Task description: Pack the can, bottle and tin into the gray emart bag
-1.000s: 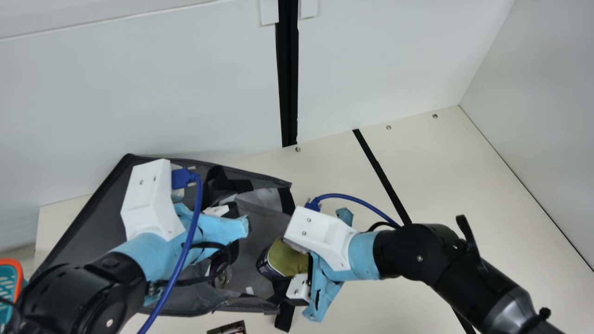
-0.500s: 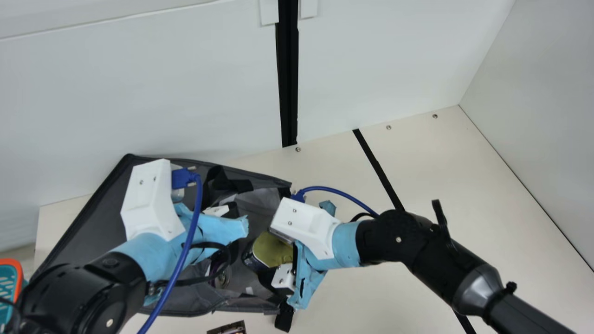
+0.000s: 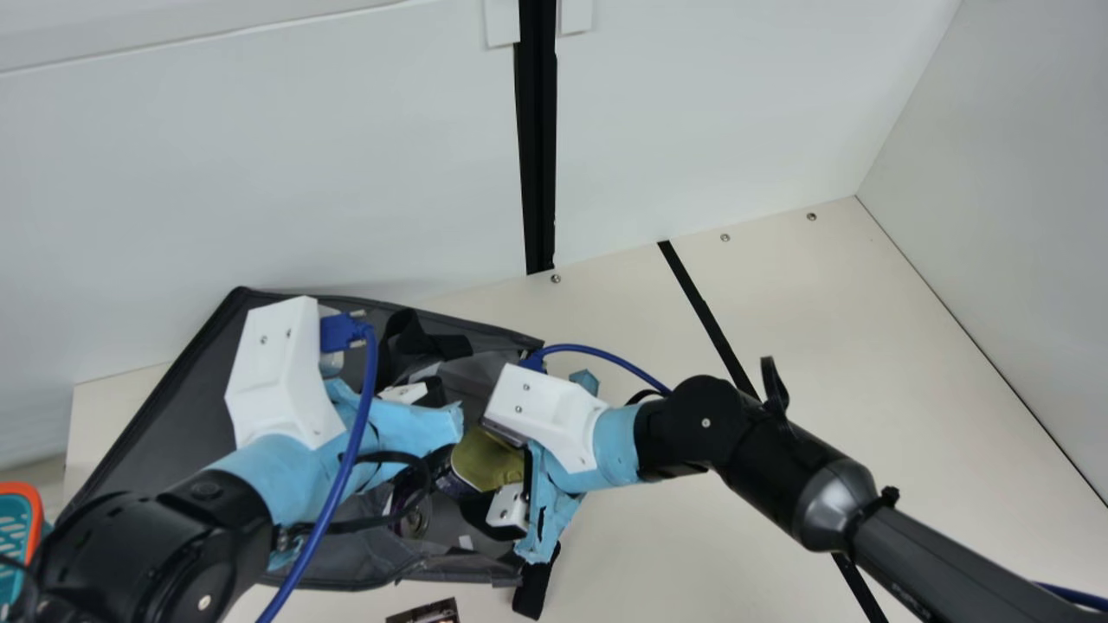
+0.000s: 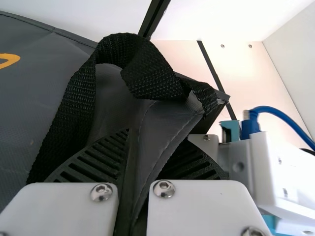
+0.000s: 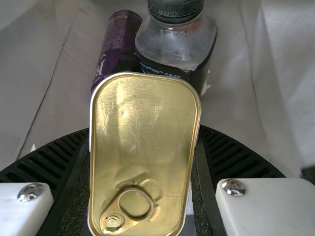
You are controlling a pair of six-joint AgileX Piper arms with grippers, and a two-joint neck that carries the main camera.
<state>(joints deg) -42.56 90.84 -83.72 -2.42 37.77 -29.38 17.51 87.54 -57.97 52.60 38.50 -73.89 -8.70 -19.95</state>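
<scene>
Main view, from the left: an orange-rimmed teal basket (image 3: 16, 536) sits at the left edge, then the gray emart bag (image 3: 164, 450) by the table's far-left corner. Orange print (image 4: 9, 60) marks the bag's panel. The left gripper (image 3: 415, 424) is where it was, its fingers (image 4: 103, 155) nearly together, pinching a fold of the bag's edge beside a black strap (image 4: 138, 64). Inside the pale lining, the purple can (image 5: 118, 44) carries light lettering; just beside it, the black-capped bottle (image 5: 172, 42) has small pale-blue print on a dark label. At the bag's mouth, near its right edge, the right gripper (image 3: 485, 480) has its fingers parted only by the tin's width, gripping the gold-lidded tin (image 5: 145, 132); both have shifted left, farther over the bag, since the earlier frames.
</scene>
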